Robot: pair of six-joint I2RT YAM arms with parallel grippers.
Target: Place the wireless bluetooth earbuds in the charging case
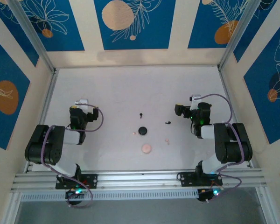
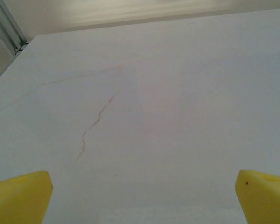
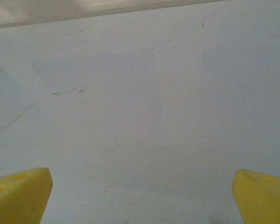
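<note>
The left gripper [image 2: 142,198] hangs released, its yellow fingertips [image 2: 19,196] spread wide over bare table [image 1: 107,88], well to the left of the black case [image 1: 142,130]. The right gripper [image 3: 142,198] is likewise released, jaws wide and holding nothing, well to the right of that case. Both look parked clear of the work, probably so the pieces lie unobstructed before a pick is chosen.

One black earbud [image 1: 141,115] lies near the black case on its far side, and a second black earbud [image 1: 167,122] lies to its right, towards the right gripper, so that arm seems the natural one to take it. A pale pink earbud [image 1: 135,133] sits just beside the case on its left, and a second pale pink earbud [image 1: 167,140] lies to its right and a little nearer the arms. The pink case [image 1: 146,148] rests near the black case, on its near side. No earbud is seated yet, and whether either case stands open is too small to tell
</note>
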